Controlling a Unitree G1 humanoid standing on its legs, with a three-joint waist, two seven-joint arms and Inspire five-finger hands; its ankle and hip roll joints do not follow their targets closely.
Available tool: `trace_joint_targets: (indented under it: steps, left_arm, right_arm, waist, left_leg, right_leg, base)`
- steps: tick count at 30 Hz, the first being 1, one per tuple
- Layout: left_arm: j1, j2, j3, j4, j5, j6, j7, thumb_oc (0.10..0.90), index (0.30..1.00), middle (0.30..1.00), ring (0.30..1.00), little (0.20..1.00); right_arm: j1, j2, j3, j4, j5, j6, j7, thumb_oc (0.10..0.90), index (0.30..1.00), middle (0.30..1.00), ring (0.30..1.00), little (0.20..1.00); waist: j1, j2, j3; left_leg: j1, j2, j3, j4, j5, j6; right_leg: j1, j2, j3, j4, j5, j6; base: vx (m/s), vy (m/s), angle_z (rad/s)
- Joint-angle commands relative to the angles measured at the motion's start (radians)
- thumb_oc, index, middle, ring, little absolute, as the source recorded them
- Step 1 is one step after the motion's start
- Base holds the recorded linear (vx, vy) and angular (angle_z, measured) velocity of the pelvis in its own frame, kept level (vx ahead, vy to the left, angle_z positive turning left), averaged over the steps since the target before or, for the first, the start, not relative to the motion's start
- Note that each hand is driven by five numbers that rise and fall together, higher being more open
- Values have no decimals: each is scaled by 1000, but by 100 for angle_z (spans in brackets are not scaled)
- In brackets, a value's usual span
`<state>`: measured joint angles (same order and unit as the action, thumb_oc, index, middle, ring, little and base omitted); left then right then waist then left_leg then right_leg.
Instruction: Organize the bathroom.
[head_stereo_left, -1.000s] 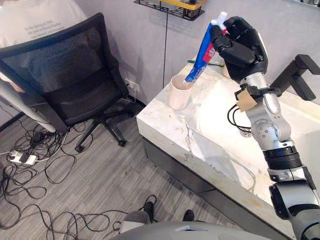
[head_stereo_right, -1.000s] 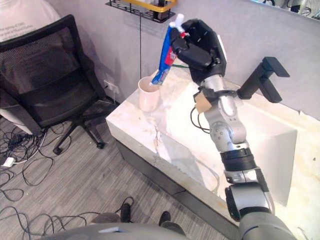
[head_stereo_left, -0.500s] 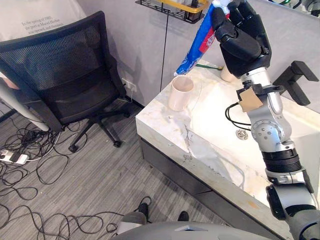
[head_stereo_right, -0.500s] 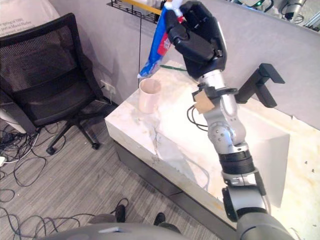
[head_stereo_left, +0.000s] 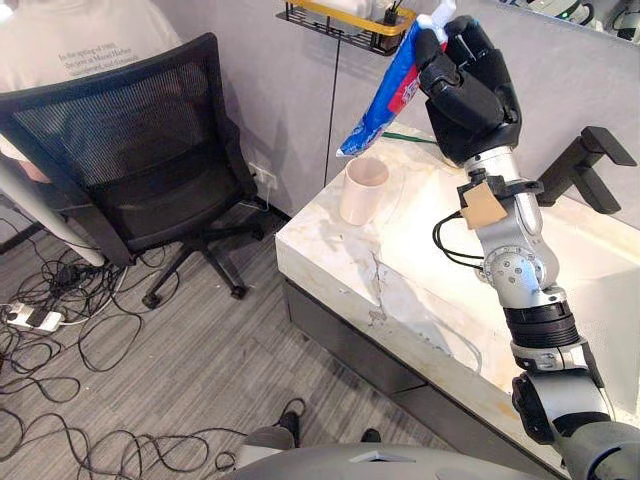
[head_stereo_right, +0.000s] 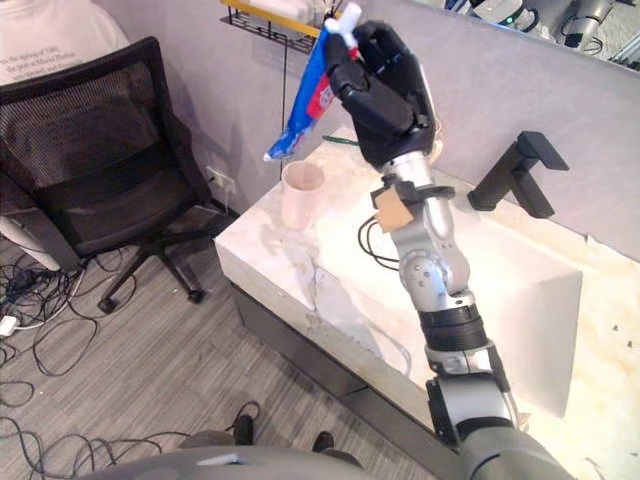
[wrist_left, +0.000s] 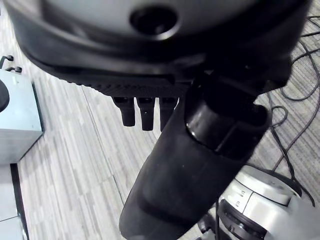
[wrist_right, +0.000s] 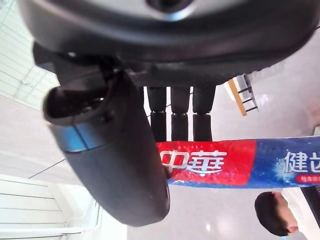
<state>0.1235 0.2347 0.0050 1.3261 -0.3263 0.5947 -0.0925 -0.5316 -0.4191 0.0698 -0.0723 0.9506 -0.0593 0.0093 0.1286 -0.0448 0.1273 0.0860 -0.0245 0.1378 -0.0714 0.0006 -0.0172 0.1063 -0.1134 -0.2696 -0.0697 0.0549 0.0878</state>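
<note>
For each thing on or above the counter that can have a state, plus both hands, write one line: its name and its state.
Toothpaste tube: held up, capped, tail end hanging above the cup.
Cup: upright on the counter, open.
Right hand: fingers and thumb clamped on the tube.
Left hand: relaxed, holding nothing.
Green toothbrush: lying flat on the counter.

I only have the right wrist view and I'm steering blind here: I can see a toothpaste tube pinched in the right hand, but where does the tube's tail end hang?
Observer: The toothpaste tube hangs slanted from the right hand, its flat tail just above the cup, not inside it.
Operator: Where does the cup stand?
Observer: Upright on the marble counter, near its corner by the wall.
Operator: Anything above the hand?
Observer: A black wire shelf on the wall, beside the tube's cap.
Operator: And my left hand?
Observer: The left hand is over the floor, holding nothing.
</note>
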Motion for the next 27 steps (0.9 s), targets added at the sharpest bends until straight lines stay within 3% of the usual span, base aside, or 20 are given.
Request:
trace_joint_targets:
  steps: [1,27]
  left_arm:
    - [24,23,-61,110,-6,72,7,800,900,900,900,900]
    - [9,19,-51,106,-2,72,11,800,900,900,900,900]
  right_arm:
    - [-107,17,-84,-37,13,-127,10,400,300,300,300,300]
    - [-47,66,-88,-19,49,-134,7,400,300,300,300,300]
  waist:
    - [-3,-3,-52]
    - [-7,5,-24]
  left_leg:
    - [-30,14,55,94,-77,14]
    - [-47,16,53,113,-76,14]
  right_leg:
    - [-47,-1,20,94,-99,40]
    - [-55,4,27,98,-98,37]
  base:
    - [0,0,0]
    - [0,0,0]
